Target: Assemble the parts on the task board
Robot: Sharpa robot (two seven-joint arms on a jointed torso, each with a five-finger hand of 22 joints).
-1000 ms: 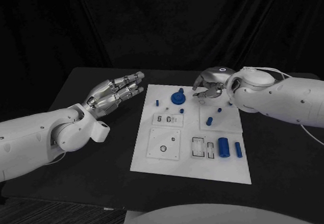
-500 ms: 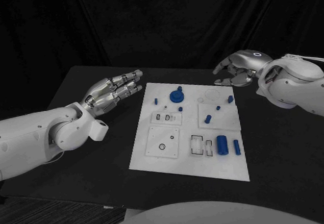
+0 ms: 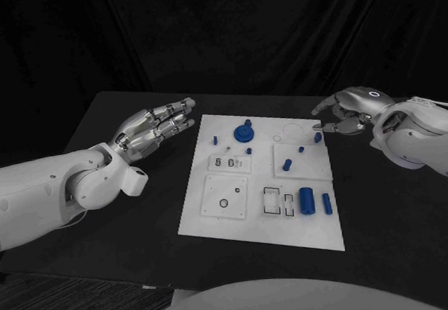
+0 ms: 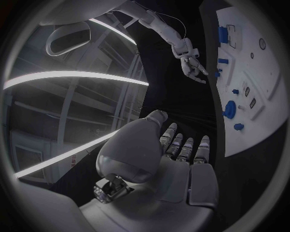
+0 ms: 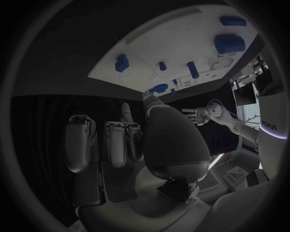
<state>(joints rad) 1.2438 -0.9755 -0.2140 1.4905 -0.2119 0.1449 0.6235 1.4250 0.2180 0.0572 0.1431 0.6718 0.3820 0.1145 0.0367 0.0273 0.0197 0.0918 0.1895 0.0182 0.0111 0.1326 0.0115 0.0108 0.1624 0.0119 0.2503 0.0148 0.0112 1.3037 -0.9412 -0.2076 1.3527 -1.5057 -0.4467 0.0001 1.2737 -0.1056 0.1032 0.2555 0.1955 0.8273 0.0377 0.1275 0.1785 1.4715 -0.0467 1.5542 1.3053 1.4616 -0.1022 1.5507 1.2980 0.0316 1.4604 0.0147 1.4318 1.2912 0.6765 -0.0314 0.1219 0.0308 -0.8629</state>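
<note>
The white task board (image 3: 259, 227) lies in the middle of the black table. On it are a round blue part (image 3: 244, 132), a fat blue cylinder (image 3: 307, 200), a slim blue pin (image 3: 327, 203) and several small blue pegs. My left hand (image 3: 159, 128) hovers left of the board's far corner, fingers stretched out and apart, holding nothing. My right hand (image 3: 346, 113) hangs just beyond the board's far right corner, fingers loosely curled and apart, empty. A small blue part (image 3: 318, 137) sits on the board close to it. The right wrist view shows the board (image 5: 181, 38) beyond my right hand (image 5: 127, 140).
Black table surface (image 3: 116, 225) surrounds the board, with wide room on the left and right. A dark curtain backs the table. In the left wrist view my left hand (image 4: 175, 159) is beside the board (image 4: 260, 82), with the right hand (image 4: 192, 65) across from it.
My right hand has lifted off the far part of the board and drawn back to the right, past its edge. A small blue part now shows where it was. The left hand has stayed put.
</note>
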